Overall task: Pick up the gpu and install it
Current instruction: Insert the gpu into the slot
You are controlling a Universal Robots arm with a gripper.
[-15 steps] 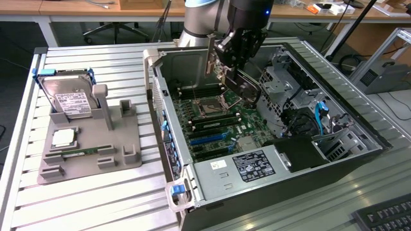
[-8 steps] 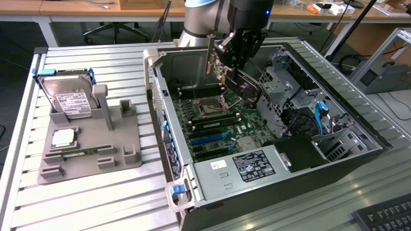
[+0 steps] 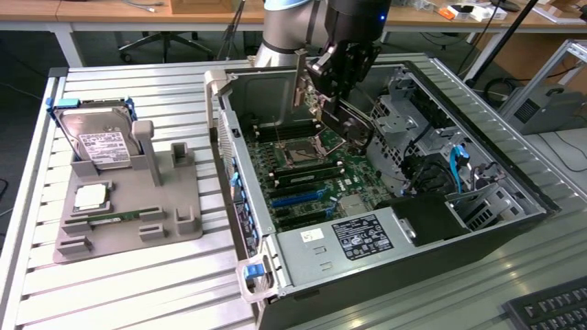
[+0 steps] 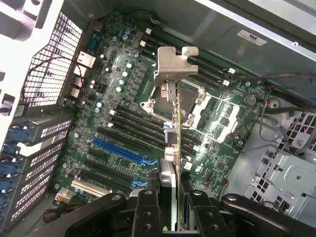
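clearly the pick-up half is done and the install half is not. the gripper point(image 4: 174, 210) pinches the gpu point(image 4: 177, 123) between its two fingers point(image 4: 148, 212), jaws part closed on the card's thin edge. the card hangs inside the open computer case point(image 3: 240, 137), above the motherboard point(image 4: 113, 123) and clear of it. its silver bracket point(image 4: 174, 61) points away from the wrist. from the wrist view it sits over the middle of the board, near the processor socket point(image 3: 298, 152), and apart from the long blue slot point(image 4: 121, 150).

by my reading this is the carry-and-line-up step. seating the card calls for its bottom edge to run parallel with a slot and directly over it. the bracket also has to meet the rear wall of the case, and the push down must be straight so nothing nearby gets scraped.

the case lies on its side on a ribbed metal table point(image 3: 137, 289). on the exterior view's left a grey holder point(image 3: 174, 220) carries a hard drive point(image 3: 106, 144) and a ram stick point(image 3: 115, 217). a keyboard point(image 3: 550, 309) shows at the near corner. wooden desks point(image 3: 92, 10) line the back of the room.
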